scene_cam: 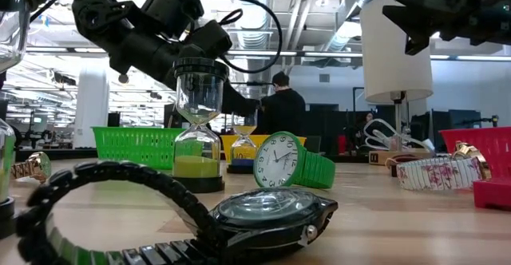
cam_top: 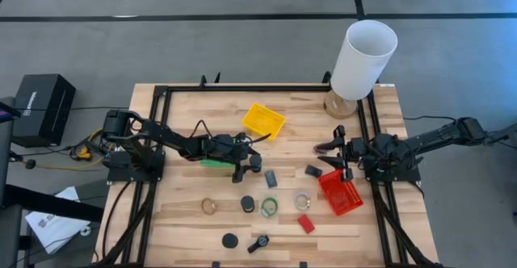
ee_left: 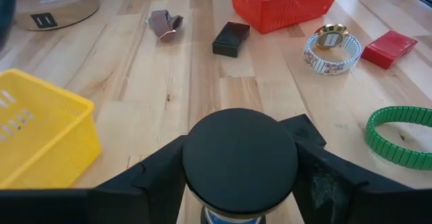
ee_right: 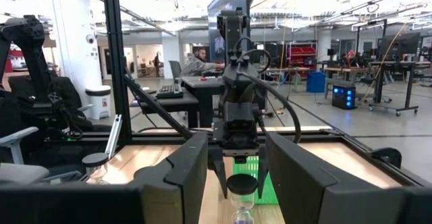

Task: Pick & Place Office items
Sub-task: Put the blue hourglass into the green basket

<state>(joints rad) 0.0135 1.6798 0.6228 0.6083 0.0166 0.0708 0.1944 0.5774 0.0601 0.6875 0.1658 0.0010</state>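
My left gripper (cam_top: 249, 163) reaches over the table's middle, just right of the green tray (cam_top: 212, 162), and is shut on an hourglass. A second hourglass (scene_cam: 243, 144), a green watch (scene_cam: 289, 161), a black watch (scene_cam: 263, 217) and a patterned white watch (ee_left: 331, 48) lie on the wood. A dark block (ee_left: 231, 38), a red block (ee_left: 389, 48) and a brown piece (ee_left: 164, 23) also rest flat there. My right gripper (cam_top: 340, 160) waits open beside the red tray (cam_top: 341, 192), touching nothing. My left gripper pinches the hourglass's round black top cap (ee_left: 239, 158) between its two fingers (ee_left: 156, 170), one on each side. The fingers come from above, slanting in from the table's left. The hourglass stands upright below them, its base (scene_cam: 200, 185) at table level; whether it is lifted, I cannot tell.
The yellow tray (cam_top: 264, 120) sits toward the far edge and a tall white lamp (cam_top: 363, 58) stands at the far right corner. A black frame (cam_top: 242, 88) borders the table. Small items are scattered along the near half (cam_top: 269, 207). A person shows in the room behind (scene_cam: 281, 105).
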